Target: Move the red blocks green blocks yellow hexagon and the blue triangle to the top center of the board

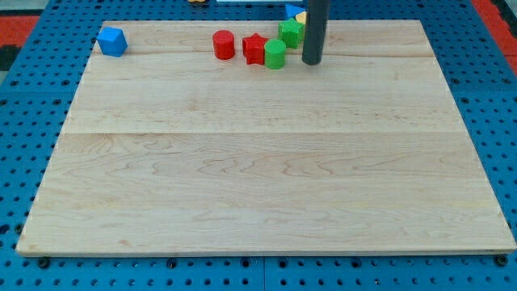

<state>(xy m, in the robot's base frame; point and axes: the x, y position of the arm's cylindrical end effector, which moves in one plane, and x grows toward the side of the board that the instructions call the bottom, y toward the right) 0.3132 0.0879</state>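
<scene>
At board's 12 o'clock, red cylinder (224, 44), red star (255, 48), two green blocks (275, 54) (291, 33) clustered, orientation unclear, my tip (312, 62) bare, holding nothing, at their 3 o'clock, blue cube (112, 41) at 10.

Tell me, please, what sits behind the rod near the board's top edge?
Behind the rod, whose tip rests on the board, a blue block and a yellow block peek out; their shapes are mostly hidden.
</scene>
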